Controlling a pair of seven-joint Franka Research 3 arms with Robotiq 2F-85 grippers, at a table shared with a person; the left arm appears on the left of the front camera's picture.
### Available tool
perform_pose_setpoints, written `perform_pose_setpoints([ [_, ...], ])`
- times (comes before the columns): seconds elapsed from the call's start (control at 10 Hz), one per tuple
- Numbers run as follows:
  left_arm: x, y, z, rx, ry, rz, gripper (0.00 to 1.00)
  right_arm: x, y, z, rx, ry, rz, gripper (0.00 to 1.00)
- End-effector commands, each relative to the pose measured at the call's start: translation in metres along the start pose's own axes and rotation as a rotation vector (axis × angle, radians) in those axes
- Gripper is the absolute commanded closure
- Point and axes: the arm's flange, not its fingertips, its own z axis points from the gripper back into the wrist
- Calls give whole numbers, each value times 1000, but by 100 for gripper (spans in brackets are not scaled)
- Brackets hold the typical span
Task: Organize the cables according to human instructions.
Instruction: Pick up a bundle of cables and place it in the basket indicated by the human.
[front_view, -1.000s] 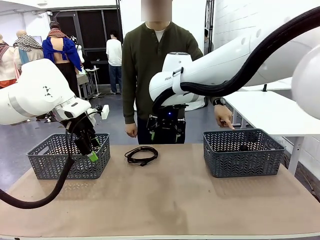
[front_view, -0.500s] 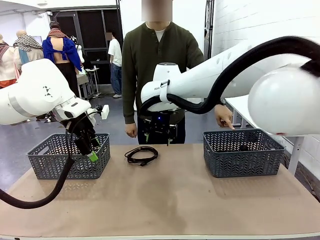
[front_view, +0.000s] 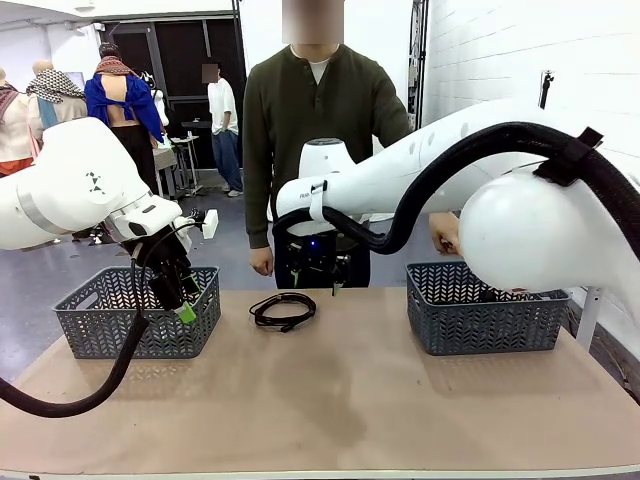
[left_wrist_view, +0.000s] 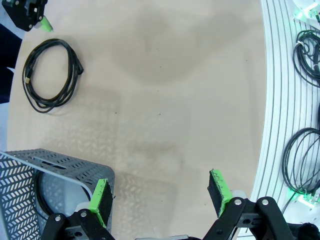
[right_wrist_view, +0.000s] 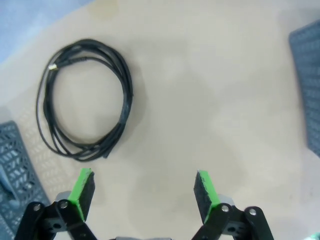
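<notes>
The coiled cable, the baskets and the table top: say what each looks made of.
Coiled cable: thin black cord, likely rubber or plastic jacket, faint sheen, limp loops, a small metal-looking plug tip. Left basket and right basket: grey, probably moulded plastic, matte, with a cut-out herringbone lattice. Table top: tan, matte, smooth, perhaps laminate or board.

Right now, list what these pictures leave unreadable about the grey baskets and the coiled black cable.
- Right grey plastic basket, front view: contents are dark shapes behind the mesh wall; the white right arm covers its far right corner.
- Left grey basket, left wrist view: cut off by the edge; a dark cord inside is partly visible.
- Coiled black cable, right wrist view: plug type too small and blurred to identify.
</notes>
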Motion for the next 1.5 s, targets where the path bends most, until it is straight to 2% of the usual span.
perform_pose_setpoints([
  [0.0, 0, -1, 0, 2, 1, 0, 0, 0, 5, -13, -10, -88, -41, 0],
  [0.3, 0, -1, 0, 2, 1, 0, 0, 5, 8, -35, -13, -143, -76, 0],
  [0.5, 0, -1, 0, 2, 1, 0, 0, 4, 3, -30, 1, -83, -43, 0],
  [1.0, 0, -1, 0, 2, 1, 0, 0, 4, 3, -30, 1, -83, -43, 0],
  [1.4, 0, -1, 0, 2, 1, 0, 0, 10, 14, -47, 15, -88, -96, 0],
])
